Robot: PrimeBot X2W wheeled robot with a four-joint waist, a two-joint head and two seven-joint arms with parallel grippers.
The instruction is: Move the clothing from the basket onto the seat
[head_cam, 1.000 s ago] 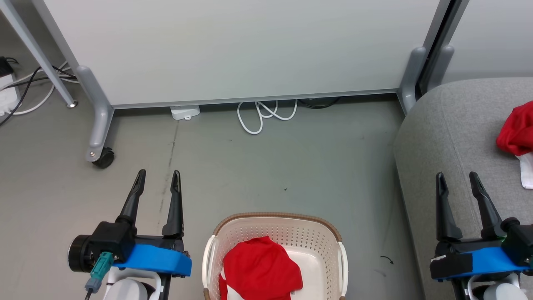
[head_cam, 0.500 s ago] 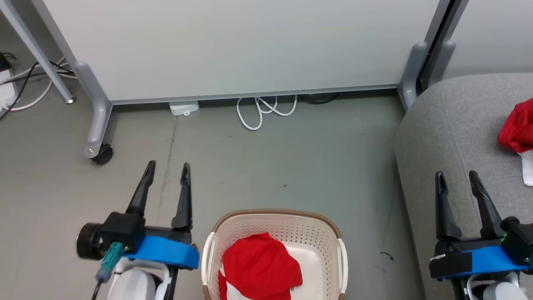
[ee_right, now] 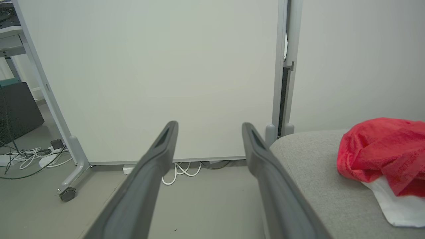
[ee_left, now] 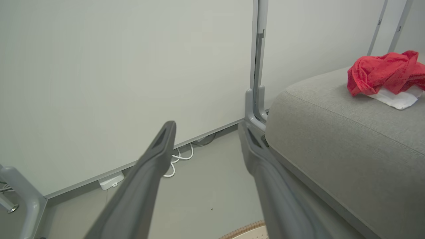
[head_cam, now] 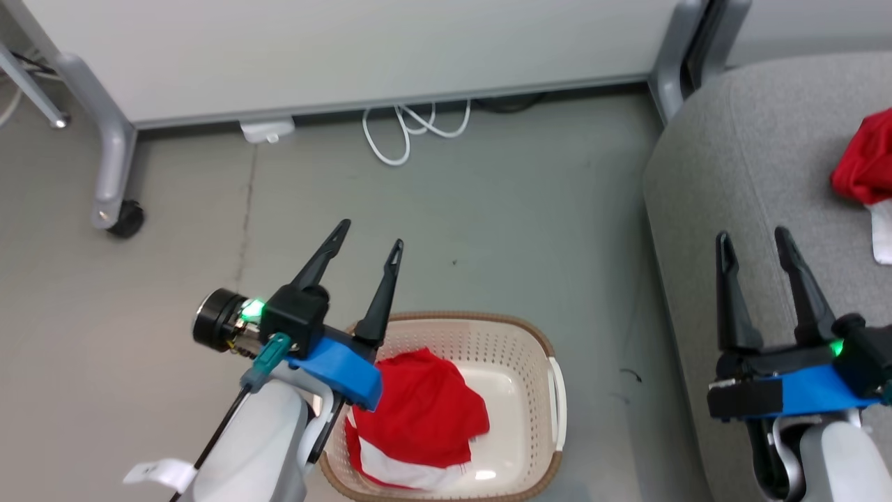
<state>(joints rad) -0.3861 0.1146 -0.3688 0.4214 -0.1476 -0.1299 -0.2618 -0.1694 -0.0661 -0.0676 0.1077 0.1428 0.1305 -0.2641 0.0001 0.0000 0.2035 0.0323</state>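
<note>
Clothing (head_cam: pixel 418 418) split between basket (head_cam: pixel 488 322) and seat (head_cam: pixel 732 139), both grippers spread and empty.
One piece, red with a white band, lies crumpled inside the basket; the other piece (head_cam: pixel 860 167) rests on the seat, well to the basket's right. The left gripper (head_cam: pixel 369 233) sits over the basket's left rim, fingers wide apart and pointing past its far edge, holding nothing. The right gripper (head_cam: pixel 751 236) hovers right of the basket above the seat's edge, likewise wide apart.

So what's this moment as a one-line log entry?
left gripper open, empty, by basket | right gripper open, empty, by seat | first garment in basket | second garment on seat
</note>
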